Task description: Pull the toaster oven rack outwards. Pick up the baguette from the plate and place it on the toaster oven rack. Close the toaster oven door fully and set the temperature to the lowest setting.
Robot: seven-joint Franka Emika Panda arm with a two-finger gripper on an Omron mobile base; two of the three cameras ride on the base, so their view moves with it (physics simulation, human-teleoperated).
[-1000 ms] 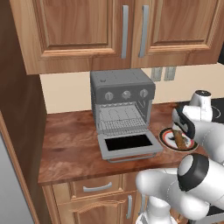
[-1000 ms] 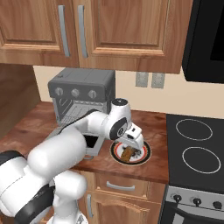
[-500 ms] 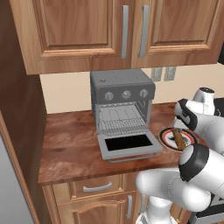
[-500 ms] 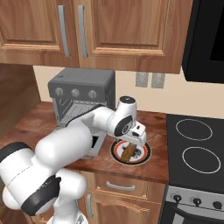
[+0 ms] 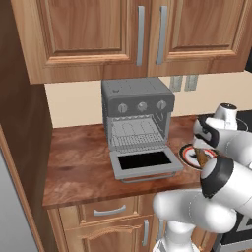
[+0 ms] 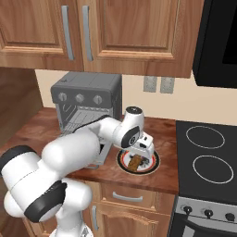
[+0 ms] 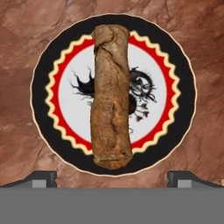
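The grey toaster oven point(image 5: 138, 104) point(image 6: 86, 98) stands at the back of the counter. Its door point(image 5: 145, 163) lies folded down flat, and the wire rack point(image 5: 135, 136) shows in the open cavity. To its right, the baguette point(image 7: 111, 96) point(image 6: 135, 161) point(image 5: 201, 156) lies lengthwise across the plate point(image 7: 43, 96) point(image 6: 152, 163) point(image 5: 186, 153). My gripper point(image 7: 113, 178) point(image 6: 143, 151) point(image 5: 201, 146) hangs straight above the loaf, open. One fingertip point(image 7: 41, 177) stands on each side of the baguette's near end without touching it.
A black stove point(image 6: 206, 157) with ring burners adjoins the counter on the right. Wooden cabinets point(image 5: 147, 34) hang above the oven, and two wall outlets point(image 6: 157, 84) sit behind the plate. A tall wooden panel point(image 5: 19, 138) closes off the counter's left end.
The hand has shifted slightly and come down closer over the plate and baguette. The jaws have stayed open; the oven, door and plate have not moved.
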